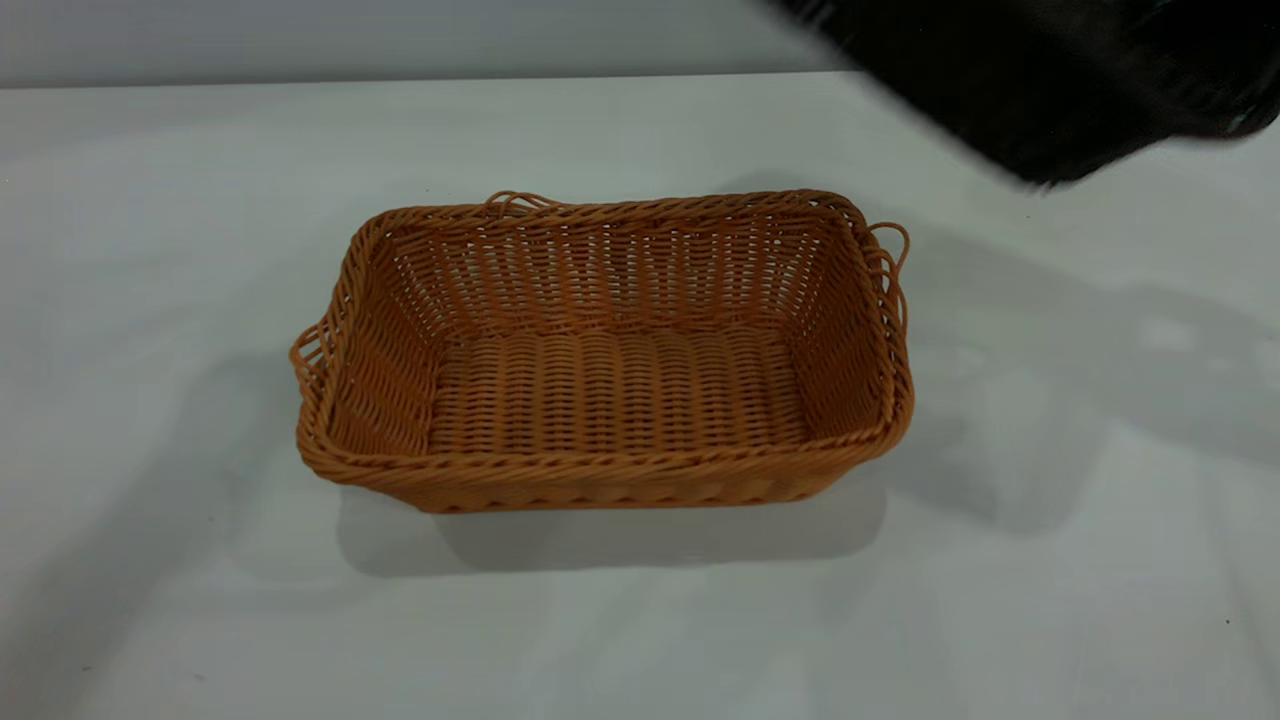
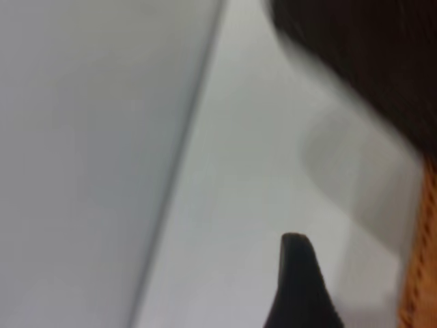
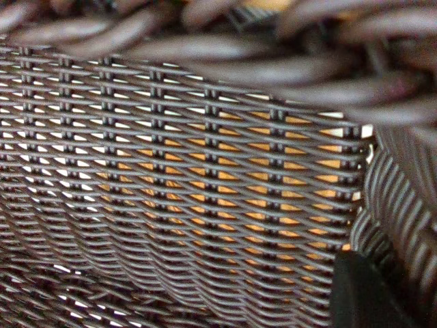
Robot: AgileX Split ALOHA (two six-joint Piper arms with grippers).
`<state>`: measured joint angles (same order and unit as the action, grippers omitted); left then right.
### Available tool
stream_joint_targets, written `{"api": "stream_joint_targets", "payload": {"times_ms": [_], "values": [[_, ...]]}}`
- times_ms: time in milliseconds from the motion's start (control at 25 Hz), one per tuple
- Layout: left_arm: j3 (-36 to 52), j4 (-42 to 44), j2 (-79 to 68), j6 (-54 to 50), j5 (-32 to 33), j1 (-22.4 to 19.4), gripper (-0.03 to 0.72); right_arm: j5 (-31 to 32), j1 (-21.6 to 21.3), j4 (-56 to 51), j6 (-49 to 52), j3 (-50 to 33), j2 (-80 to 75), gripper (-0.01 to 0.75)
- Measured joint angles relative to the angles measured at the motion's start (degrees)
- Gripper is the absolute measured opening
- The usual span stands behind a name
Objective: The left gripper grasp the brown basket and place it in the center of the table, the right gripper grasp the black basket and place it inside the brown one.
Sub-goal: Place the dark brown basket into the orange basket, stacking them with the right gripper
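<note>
Brown basket (image 1: pixel 610 400): sits upright and empty at the centre of the table (image 1: pixel 150 200), long side toward the exterior camera, loop handles at its 3 and 9 o'clock ends. A sliver of its orange weave (image 2: pixel 425 260) shows at the edge of the left wrist view.

Black basket (image 1: pixel 1040 80): airborne, a blurred dark mass at about 1 o'clock from the brown basket, above the far right part of the table and clear of the brown rim. In the right wrist view its openwork wall (image 3: pixel 191 191) fills the picture at close range, orange showing through the gaps; the braided rim runs along one edge.

Right gripper: one dark fingertip (image 3: pixel 365 294) lies against the black weave, so it appears to carry the black basket; the second finger is hidden.

Left gripper: one dark fingertip (image 2: pixel 297 287) shows over bare white table, beside the brown basket's edge and apart from it. Opening cannot be told.
</note>
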<state>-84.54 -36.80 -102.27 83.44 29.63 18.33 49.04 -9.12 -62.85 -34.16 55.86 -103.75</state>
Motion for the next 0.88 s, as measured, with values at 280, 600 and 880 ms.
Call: {"api": "stream_joint_targets", "payload": {"times_ms": [280,600,880], "values": [[0.0,-0.6,7.9,-0.2,-0.4,0.0,0.437,-4.7,16.3,14.8,8.2,4.8,-4.4,0.085],[0.0,-1.4,9.1,-0.3,1.4,0.0,0.437,-2.6,23.9,27.0,18.9,18.6,-16.3,0.085],[0.0,-3.8,9.1,-0.6,2.5,0.0,0.437,-3.0,24.1,27.7,21.0,20.9,-20.6,0.085]]}}
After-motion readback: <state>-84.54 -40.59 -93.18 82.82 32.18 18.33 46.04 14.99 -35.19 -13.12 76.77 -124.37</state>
